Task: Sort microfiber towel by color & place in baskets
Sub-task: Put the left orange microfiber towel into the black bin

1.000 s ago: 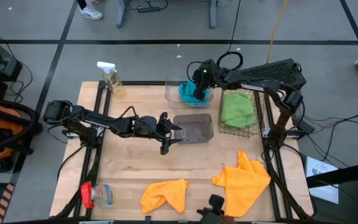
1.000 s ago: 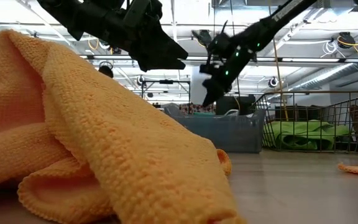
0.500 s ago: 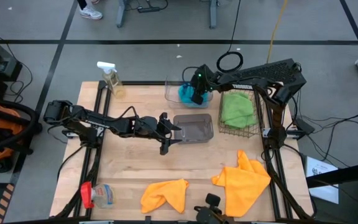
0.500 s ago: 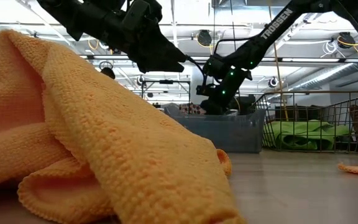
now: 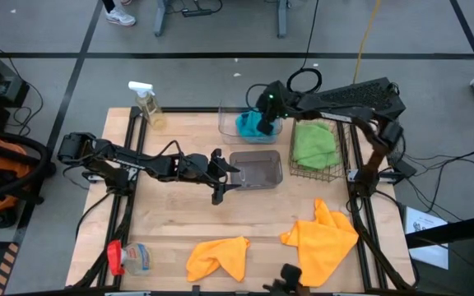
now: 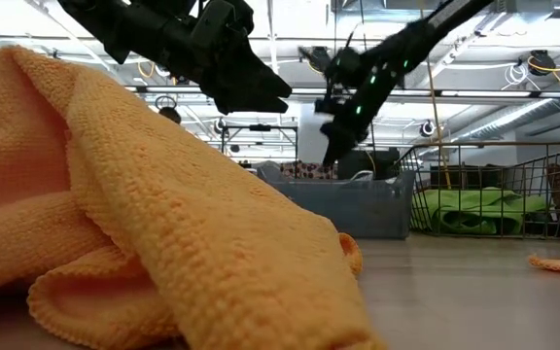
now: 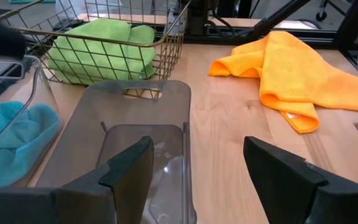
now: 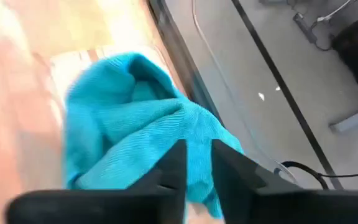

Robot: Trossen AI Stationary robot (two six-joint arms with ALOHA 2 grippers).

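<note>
Turquoise towels [image 5: 249,125] lie bunched in the clear tub [image 5: 225,115] at the table's far side; they also show in the right wrist view [image 8: 135,124]. My right gripper [image 5: 263,123] hangs just above them, fingers shut and empty [image 8: 197,155]. Lime green towels [image 5: 313,144] lie in the wire-mesh basket [image 5: 337,160]. Two orange towels [image 5: 219,256] [image 5: 323,234] lie crumpled on the table near its front edge. My left gripper [image 5: 230,177] is open and empty at the left end of the smoky grey tub [image 5: 257,168], its fingers over that end [image 7: 197,149].
A spray bottle [image 5: 148,105] with a white trigger stands at the far left corner. A small bottle with a red cap [image 5: 130,256] lies at the front left. One orange towel [image 6: 115,194] fills the low view's left. Bare wood lies between the grey tub and the orange towels.
My right gripper has dipped down into the clear tub onto the turquoise towels and has come back up above it. The towels stay in the tub. My left arm has kept still.
</note>
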